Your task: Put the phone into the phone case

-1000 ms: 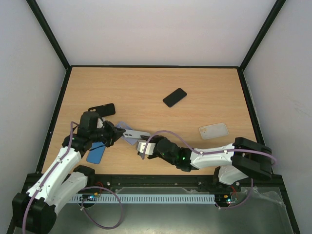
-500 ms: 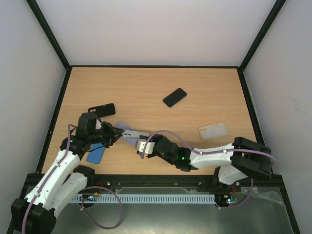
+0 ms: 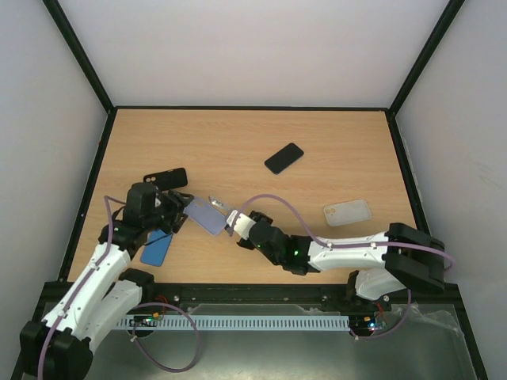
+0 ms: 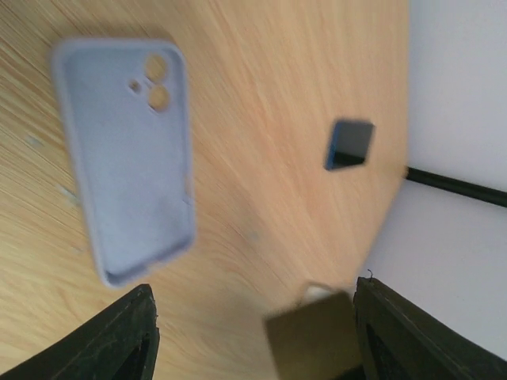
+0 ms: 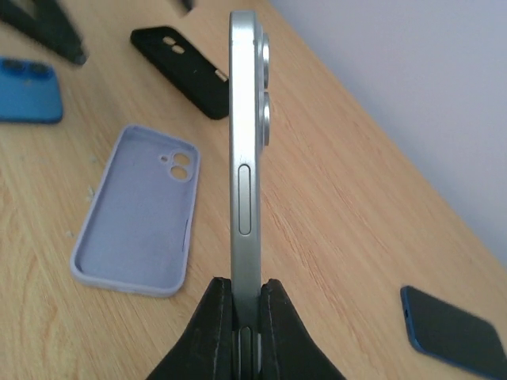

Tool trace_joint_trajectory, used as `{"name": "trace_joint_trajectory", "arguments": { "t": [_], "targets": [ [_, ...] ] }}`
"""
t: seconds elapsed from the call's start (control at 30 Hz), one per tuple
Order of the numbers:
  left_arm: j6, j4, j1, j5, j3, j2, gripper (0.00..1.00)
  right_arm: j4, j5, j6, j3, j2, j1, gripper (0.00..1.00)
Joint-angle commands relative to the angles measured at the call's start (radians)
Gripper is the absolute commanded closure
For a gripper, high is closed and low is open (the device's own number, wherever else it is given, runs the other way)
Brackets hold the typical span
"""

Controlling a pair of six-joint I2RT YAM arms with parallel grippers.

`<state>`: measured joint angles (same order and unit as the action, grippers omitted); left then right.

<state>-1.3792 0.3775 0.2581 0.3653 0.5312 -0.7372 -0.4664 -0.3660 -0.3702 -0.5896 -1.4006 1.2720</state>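
The phone (image 5: pixel 245 158) is silver and stands on edge, its lower end pinched in my right gripper (image 5: pixel 248 305), which is shut on it. From above, the phone (image 3: pixel 219 206) hangs just right of the lavender phone case (image 3: pixel 203 214). That case (image 5: pixel 139 210) lies flat on the table, hollow side up, and it also fills the upper left of the left wrist view (image 4: pixel 127 150). My left gripper (image 3: pixel 181 212) stands open at the case's left end, with nothing between its fingers (image 4: pixel 119 340).
A black case (image 3: pixel 166 179) lies behind the left gripper and a blue one (image 3: pixel 157 249) in front of it. A dark phone (image 3: pixel 283 157) sits mid-table, a clear case (image 3: pixel 347 212) at the right. Black frame rails border the table (image 3: pixel 238 134).
My left gripper has opened and let go of the silver phone. My right gripper closed on the silver phone and lifted it up on edge.
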Motion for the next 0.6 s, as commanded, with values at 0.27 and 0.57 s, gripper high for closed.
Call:
{"name": "trace_joint_trajectory", "arguments": {
  "t": [0.27, 0.57],
  "targets": [
    [0.296, -0.046, -0.008, -0.366, -0.043, -0.16, 0.46, 0.433, -0.088, 0.636, -0.257, 0.109, 0.005, 0.98],
    [0.343, -0.221, -0.008, -0.343, -0.095, -0.352, 0.54, 0.578, 0.009, 0.722, -0.413, 0.043, -0.082, 0.98]
  ]
}}
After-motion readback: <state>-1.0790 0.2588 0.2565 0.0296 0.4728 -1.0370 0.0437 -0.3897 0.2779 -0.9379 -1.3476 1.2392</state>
